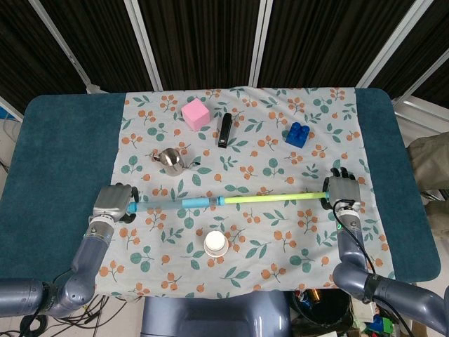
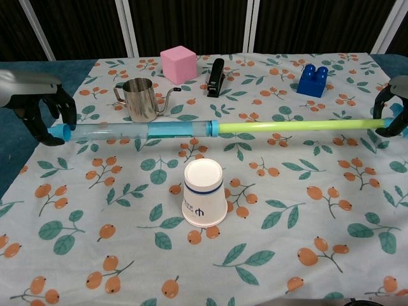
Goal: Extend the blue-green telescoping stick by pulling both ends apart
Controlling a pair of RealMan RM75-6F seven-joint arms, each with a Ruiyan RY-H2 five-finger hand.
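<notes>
The telescoping stick [image 1: 224, 200] [image 2: 217, 127] stretches across the floral cloth, held just above it, its left part clear and blue, its right part yellow-green. My left hand [image 1: 112, 201] [image 2: 39, 102] grips the blue left end. At the far right my right hand [image 1: 342, 191] [image 2: 395, 105] holds the yellow-green end, partly cut off by the edge of the chest view.
An upturned paper cup [image 1: 215, 243] [image 2: 204, 192] stands just in front of the stick's middle. Behind the stick are a steel pitcher [image 1: 169, 160] [image 2: 139, 99], a pink cube [image 1: 196, 114] [image 2: 178, 63], a black stapler [image 1: 224, 130] [image 2: 216, 77] and a blue brick [image 1: 297, 134] [image 2: 313, 80].
</notes>
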